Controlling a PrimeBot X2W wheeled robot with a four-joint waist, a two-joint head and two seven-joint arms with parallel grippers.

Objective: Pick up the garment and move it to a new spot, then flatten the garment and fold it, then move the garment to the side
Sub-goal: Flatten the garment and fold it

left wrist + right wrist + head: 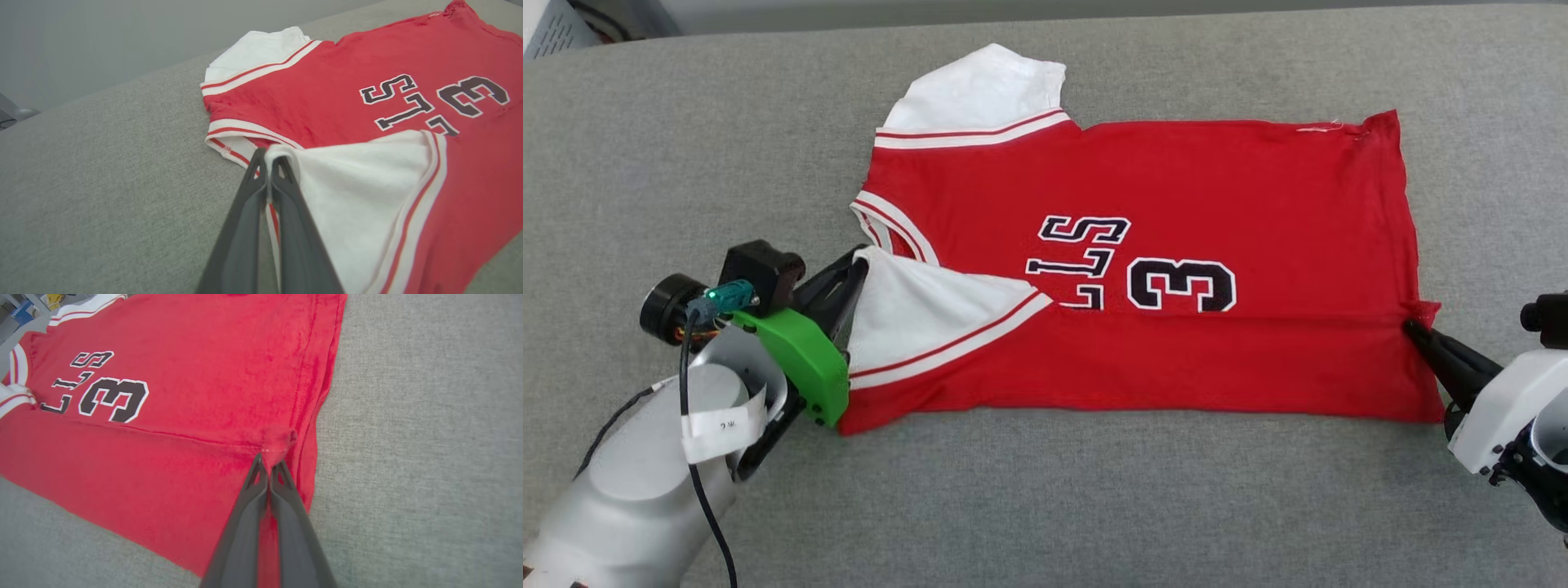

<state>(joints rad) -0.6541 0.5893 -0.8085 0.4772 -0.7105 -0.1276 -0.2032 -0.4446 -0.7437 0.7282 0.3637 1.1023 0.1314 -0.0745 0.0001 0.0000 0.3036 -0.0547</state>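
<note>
The garment [1176, 188] is a red jersey with white sleeves and black letters and a number, lying on the grey surface with its collar to the left. Its near long edge is folded up over the front, covering part of the letters. My left gripper [858, 260] is shut on the corner of the folded-over white sleeve [359, 179], seen close in the left wrist view [267, 157]. My right gripper [1411, 327] is shut on the folded hem corner [278, 441] at the jersey's right end, seen in the right wrist view [267, 463].
The grey fabric surface [686, 147] spreads wide on all sides of the jersey. Its far edge runs along the top of the head view, with a pale perforated object [556, 28] beyond the far left corner.
</note>
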